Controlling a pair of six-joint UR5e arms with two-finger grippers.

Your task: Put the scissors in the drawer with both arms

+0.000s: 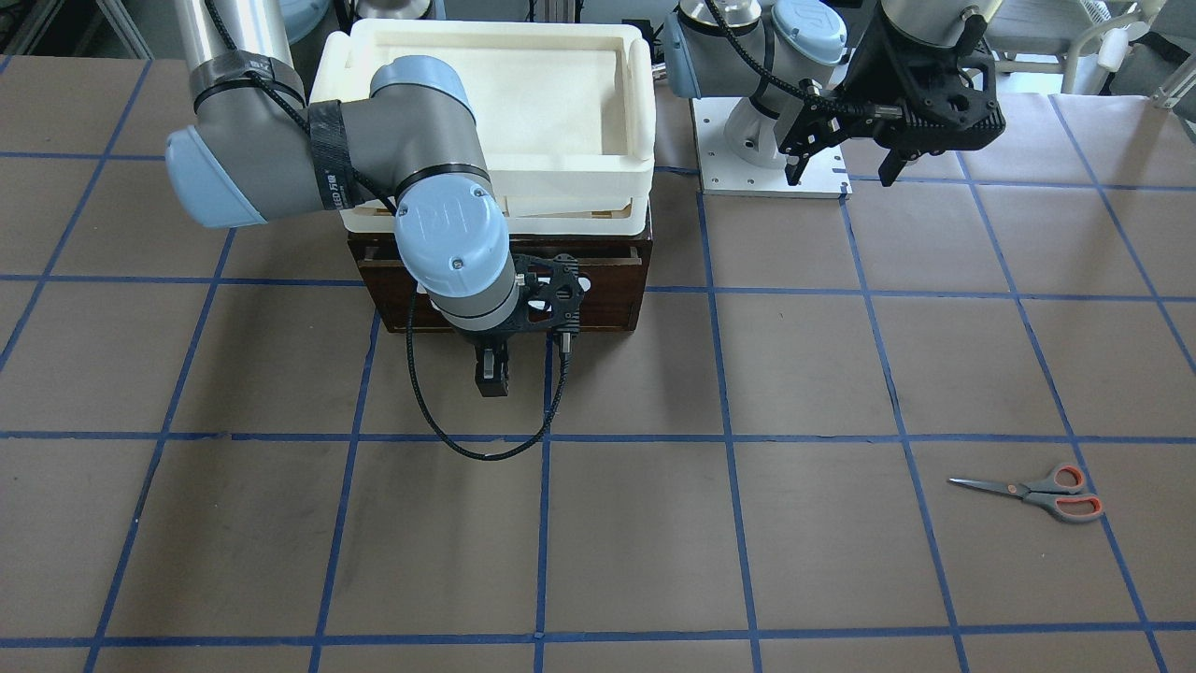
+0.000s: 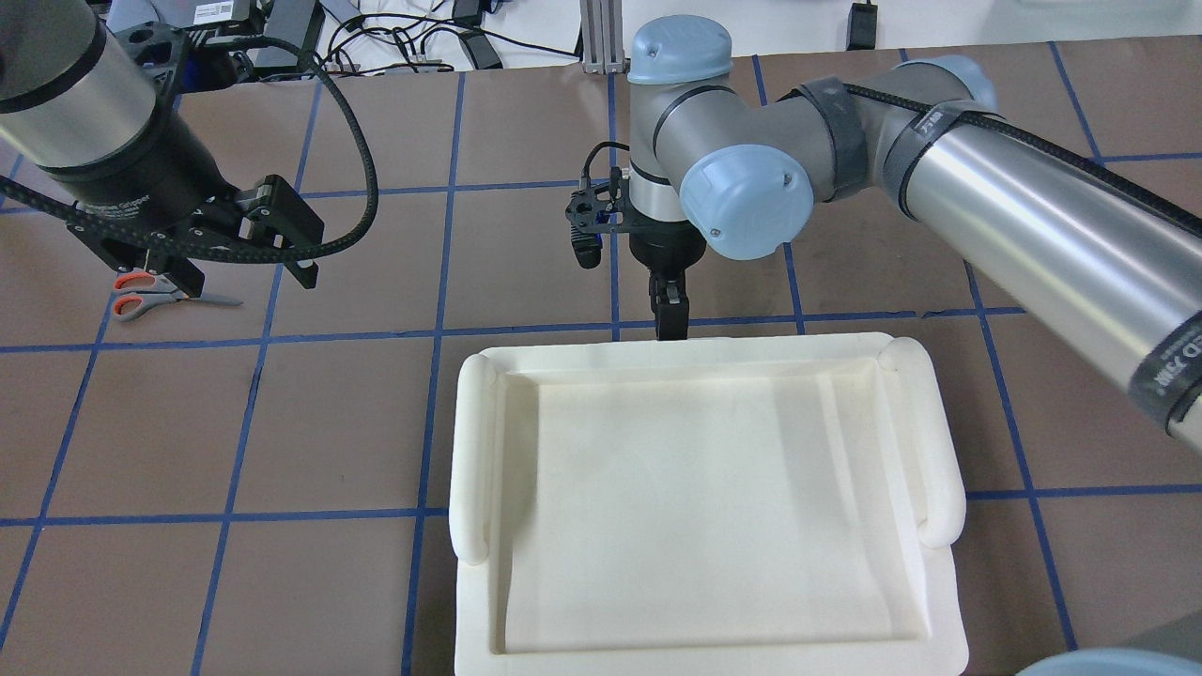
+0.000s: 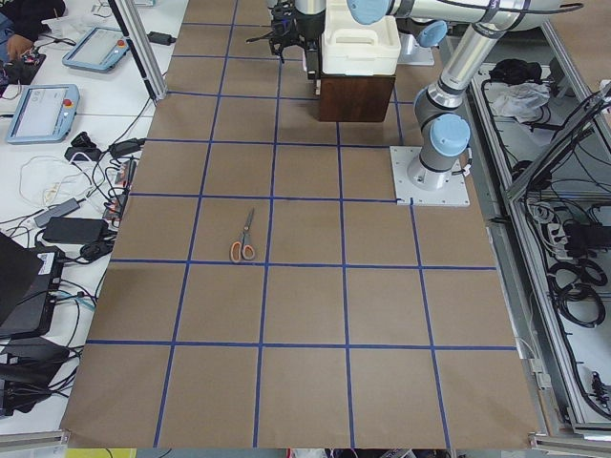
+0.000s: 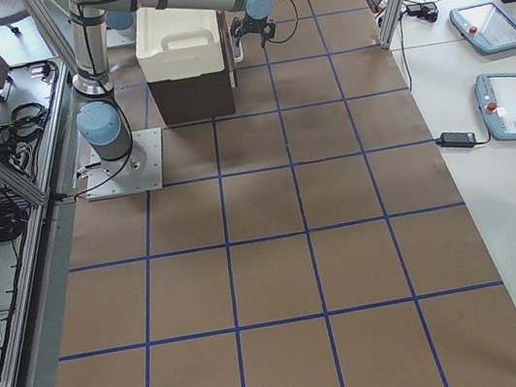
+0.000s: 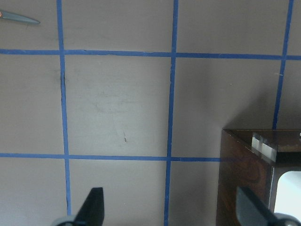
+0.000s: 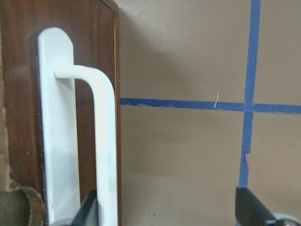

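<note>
The scissors (image 1: 1037,491) lie flat on the brown table, far from the drawer; they also show in the overhead view (image 2: 150,296) and the exterior left view (image 3: 243,239). The dark brown drawer (image 1: 598,280) is slightly open under a white foam tray. My right gripper (image 1: 492,374) is open in front of the drawer. In the right wrist view the white bar handle (image 6: 101,141) stands just inside one fingertip (image 6: 89,212). My left gripper (image 1: 841,168) is open and empty, held high; in the overhead view it (image 2: 249,272) hangs over the scissors' area. Only the blade tip (image 5: 19,19) shows in its wrist view.
A white foam tray (image 2: 474,451) sits on top of the brown cabinet (image 3: 355,95). The left arm's base plate (image 1: 771,178) is beside the cabinet. Blue tape lines grid the table. The cabinet's corner (image 5: 244,179) shows in the left wrist view.
</note>
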